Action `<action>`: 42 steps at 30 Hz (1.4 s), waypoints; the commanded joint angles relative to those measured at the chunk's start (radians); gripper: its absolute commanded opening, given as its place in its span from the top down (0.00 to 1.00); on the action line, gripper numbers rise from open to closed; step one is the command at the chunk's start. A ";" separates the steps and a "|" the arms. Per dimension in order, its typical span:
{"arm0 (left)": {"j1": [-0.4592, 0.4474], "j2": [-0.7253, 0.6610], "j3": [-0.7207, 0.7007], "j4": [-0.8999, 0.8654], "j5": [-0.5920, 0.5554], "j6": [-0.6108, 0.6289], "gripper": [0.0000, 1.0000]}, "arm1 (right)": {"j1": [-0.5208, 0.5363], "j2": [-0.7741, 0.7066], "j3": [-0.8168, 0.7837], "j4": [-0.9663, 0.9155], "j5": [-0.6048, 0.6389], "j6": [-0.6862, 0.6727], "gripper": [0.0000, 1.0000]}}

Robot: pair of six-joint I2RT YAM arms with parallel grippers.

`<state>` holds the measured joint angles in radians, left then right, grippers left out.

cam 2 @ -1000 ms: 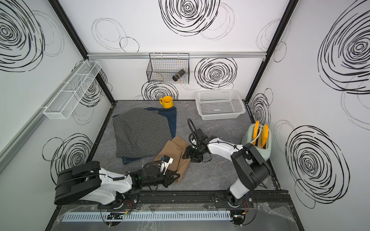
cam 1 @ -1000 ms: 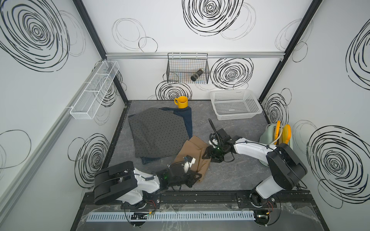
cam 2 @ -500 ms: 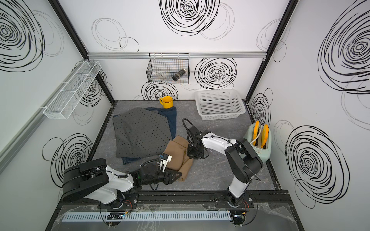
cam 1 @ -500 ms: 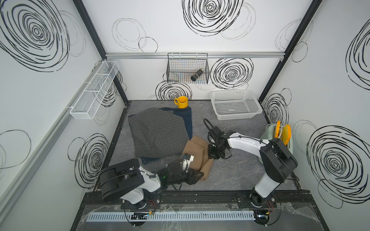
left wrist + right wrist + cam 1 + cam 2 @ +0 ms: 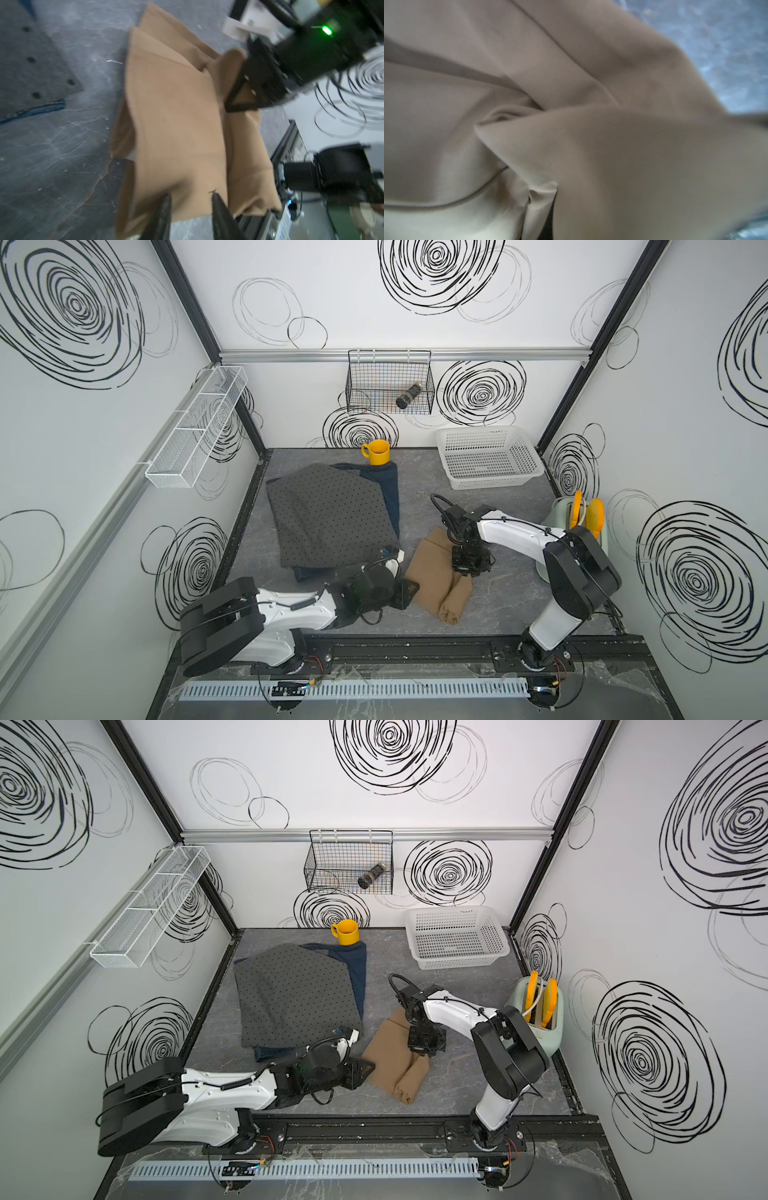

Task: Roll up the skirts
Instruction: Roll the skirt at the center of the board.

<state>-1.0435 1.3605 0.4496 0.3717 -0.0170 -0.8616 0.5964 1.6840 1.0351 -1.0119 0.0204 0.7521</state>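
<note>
A: So, where is the tan skirt (image 5: 432, 572) lying against the grippers?

B: It is lying at the lower centre of a top view, partly folded on the grey tabletop (image 5: 507, 605). Its long axis is running from the frame's middle down toward the bottom edge. The left gripper (image 5: 414, 588) is sitting at its left-hand edge and the right gripper (image 5: 469, 568) is bearing down on its upper right part, so the cloth is lying between the two.

A: Which one is holding it?

B: The right one is apparently pinching a raised fold, jaws closed on it; the left wrist view is showing tan cloth drawn up to it. The left one's jaws are standing a little apart at the skirt's edge, and I am not managing to tell whether cloth is caught between them.

A: Which arm is nearer the roll?

B: I am judging the right. A thick doubled ridge is lying along the skirt's lower right side, just below that gripper.

A: Anything hidden?

B: The right wrist view is showing blurred tan cloth, pale lining and some tabletop. The denim skirt (image 5: 388, 493) is lying mostly covered by the dotted grey skirt (image 5: 328, 518) at centre left.
</note>
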 commanded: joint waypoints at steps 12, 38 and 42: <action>0.008 0.246 0.174 -0.031 0.020 -0.049 0.87 | 0.013 0.291 0.301 -0.303 0.157 0.141 1.00; -0.303 -0.027 0.174 -0.138 -0.264 0.339 0.24 | 0.044 0.430 0.395 -0.155 -0.051 0.111 1.00; -0.313 0.083 0.222 -0.091 -0.218 0.370 0.15 | 0.043 0.413 0.384 -0.129 -0.067 0.103 1.00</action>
<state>-1.3575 1.3838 0.6407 0.2462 -0.2390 -0.5598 0.6285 2.0743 1.4277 -1.2930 0.0376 0.8604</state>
